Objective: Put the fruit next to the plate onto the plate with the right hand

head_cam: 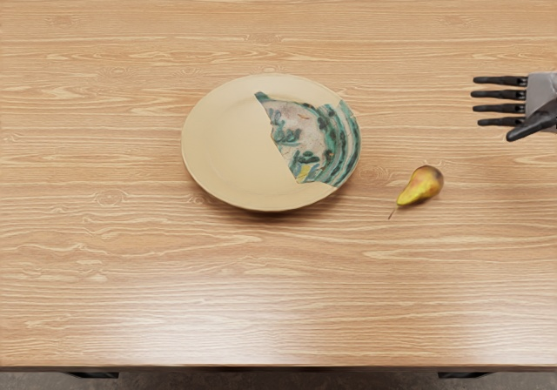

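Right of centre and a little below it, the pear [422,184] lies on its side on the wooden table [130,277], stem toward the lower left, near the plate's right rim but clear of it, so the task is not yet begun. The plate [226,137] sits flat mid-frame, its bare beige left half offering room for the fruit. At the upper right edge the right hand [513,107] hovers empty, fingers straight, apart and pointing left, well away from the pear, likely before reaching.
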